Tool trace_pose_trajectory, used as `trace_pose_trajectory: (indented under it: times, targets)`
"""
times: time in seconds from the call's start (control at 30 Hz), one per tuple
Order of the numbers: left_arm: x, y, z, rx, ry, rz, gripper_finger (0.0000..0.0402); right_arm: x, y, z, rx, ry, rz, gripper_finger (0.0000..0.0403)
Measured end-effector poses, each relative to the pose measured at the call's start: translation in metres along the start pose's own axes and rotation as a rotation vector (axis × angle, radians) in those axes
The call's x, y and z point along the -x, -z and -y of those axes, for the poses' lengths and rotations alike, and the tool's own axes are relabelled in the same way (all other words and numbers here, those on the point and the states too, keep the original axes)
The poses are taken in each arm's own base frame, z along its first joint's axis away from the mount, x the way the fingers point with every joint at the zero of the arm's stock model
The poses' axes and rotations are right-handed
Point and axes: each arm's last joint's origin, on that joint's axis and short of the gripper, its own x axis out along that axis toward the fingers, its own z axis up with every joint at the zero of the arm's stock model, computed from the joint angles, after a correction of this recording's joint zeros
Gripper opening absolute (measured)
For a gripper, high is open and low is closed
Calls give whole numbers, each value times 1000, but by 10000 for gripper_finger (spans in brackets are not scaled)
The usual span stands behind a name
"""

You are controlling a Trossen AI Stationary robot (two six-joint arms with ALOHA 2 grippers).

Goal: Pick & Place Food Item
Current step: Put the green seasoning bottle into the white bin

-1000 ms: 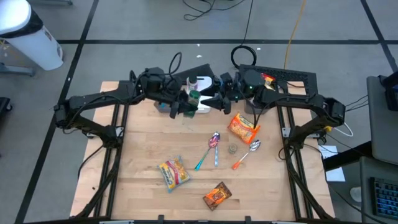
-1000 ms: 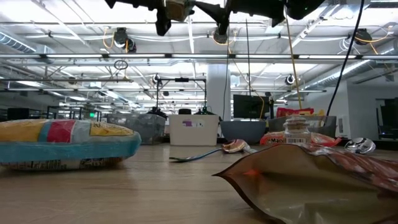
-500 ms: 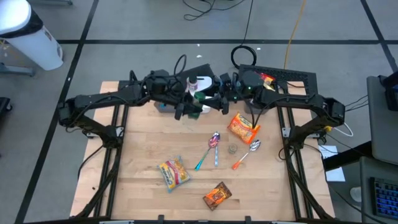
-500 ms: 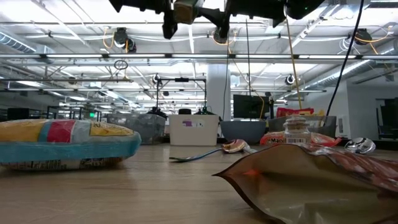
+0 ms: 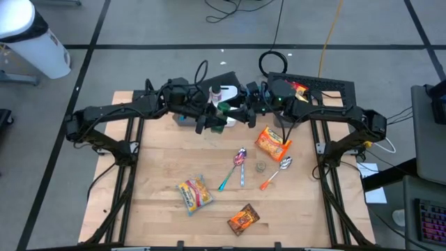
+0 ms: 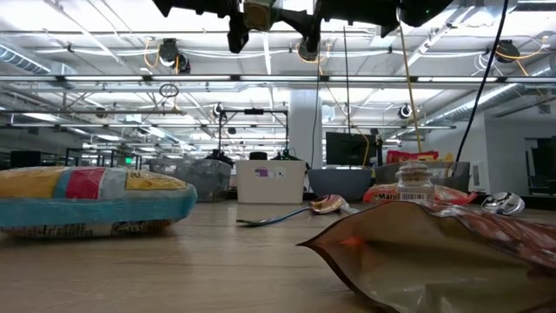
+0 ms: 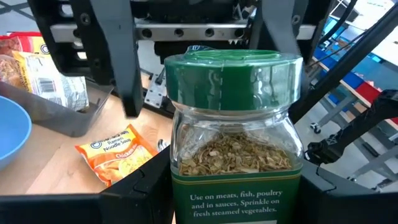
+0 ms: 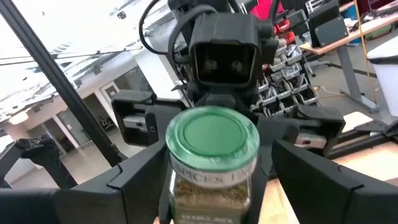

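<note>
A glass spice jar with a green lid and dried herbs inside hangs high over the table's far middle. My left gripper is shut on it, reaching in from the table's left. My right gripper faces it from the table's right and is open. Its fingers stand on either side of the jar's lid end with a gap showing. In the low view the jar shows at the picture's top edge, far above the tabletop. My left gripper pinches the jar's lower body, at the green label, between its two fingers. The fingers come in about level from the table's left. The jar is held tilted, lifted clear of the table.
On the wooden table lie an orange noodle packet, three spoons, a yellow packet and a brown packet. A white container and a dark tray stand at the far edge. A blue bowl shows under the right arm.
My left gripper has carried the jar a little way toward the table's right, closer to my right gripper, and has then kept still. The jar stays tilted in the same hold.
</note>
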Motion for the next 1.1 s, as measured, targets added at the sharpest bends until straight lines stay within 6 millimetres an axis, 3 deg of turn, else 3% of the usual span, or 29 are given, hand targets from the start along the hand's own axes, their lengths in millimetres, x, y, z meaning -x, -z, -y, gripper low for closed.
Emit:
trace_pose_trajectory:
  times: [0.4,0.6,1.1]
  targets:
    - [0,0,0,3,-7,-1,208,-5,4,5,-28,14,17,278]
    - [0,1,0,5,-10,-4,208,-10,9,8,-25,-4,31,258]
    - [0,1,-1,5,-7,-12,208,-8,2,10,-20,-14,77,242]
